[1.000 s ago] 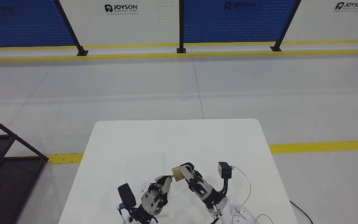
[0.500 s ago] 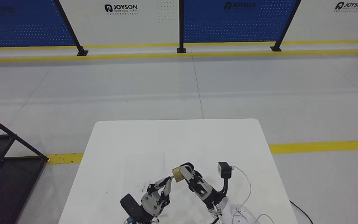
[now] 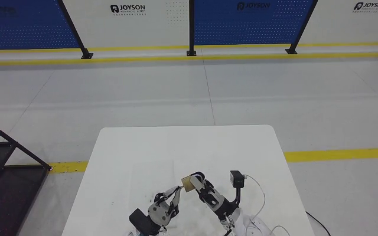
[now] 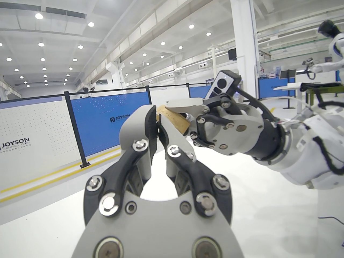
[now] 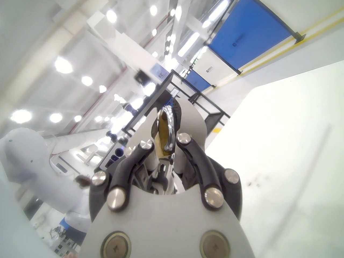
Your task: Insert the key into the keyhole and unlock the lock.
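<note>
right pincer (image 3: 193, 179) grips lock (image 3: 187, 183) | left pincer (image 3: 176, 190) at lock, seemingly touching

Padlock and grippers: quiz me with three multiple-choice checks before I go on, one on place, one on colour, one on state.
1. Where is the padlock?
A. held above the table in the right gripper
B. lying flat on the table
C. down on the floor

2. What colour is its body?
A. red
B. black
C. brass-yellow

3. How stand the fingers of the left gripper?
A. spread wide
B. pressed together, right by the padlock
C. clamped around the padlock's shackle

Answers:
1 A: the right wrist view shows the shackle between that gripper's fingers.
2 C: the left wrist view shows a brass-yellow body.
3 B: the pads meet with no open gap. What they may pinch is too thin to make out.
</note>
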Available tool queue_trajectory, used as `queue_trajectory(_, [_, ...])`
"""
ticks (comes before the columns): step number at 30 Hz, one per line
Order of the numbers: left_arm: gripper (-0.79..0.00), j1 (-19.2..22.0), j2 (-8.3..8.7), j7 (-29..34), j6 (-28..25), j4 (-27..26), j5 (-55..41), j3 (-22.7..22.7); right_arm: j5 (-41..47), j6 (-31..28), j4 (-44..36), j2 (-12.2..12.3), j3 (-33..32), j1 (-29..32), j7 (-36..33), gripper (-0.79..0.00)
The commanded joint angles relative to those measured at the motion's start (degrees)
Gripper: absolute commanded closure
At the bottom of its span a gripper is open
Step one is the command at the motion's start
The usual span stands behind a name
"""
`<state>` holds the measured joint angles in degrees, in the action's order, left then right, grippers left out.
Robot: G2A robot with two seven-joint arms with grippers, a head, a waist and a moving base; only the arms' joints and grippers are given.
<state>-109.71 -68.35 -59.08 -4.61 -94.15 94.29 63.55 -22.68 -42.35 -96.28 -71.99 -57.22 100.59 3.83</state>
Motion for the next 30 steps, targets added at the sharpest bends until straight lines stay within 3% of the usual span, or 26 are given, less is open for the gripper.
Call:
queue_trajectory(1, [0.0,0.18,0.07,-0.37,0.58,0.25,1.13,-0.07,0.2,-0.1,-0.02,0.04,-0.02,-0.01,-0.17,0.0])
queue_trajectory(16, [0.0,2.78,-0.13,-2.55,13.01,3.53,8.99,-1.21,1.09,-0.32,-0.23,0.31,-0.23,0.12,-0.93,0.0])
queue_trajectory(30, [0.0,3.75,0.03,-5.92,15.94,4.84,10.94,-1.59,1.49,-0.05,-0.34,0.41,-0.36,0.04,-0.58,0.0])
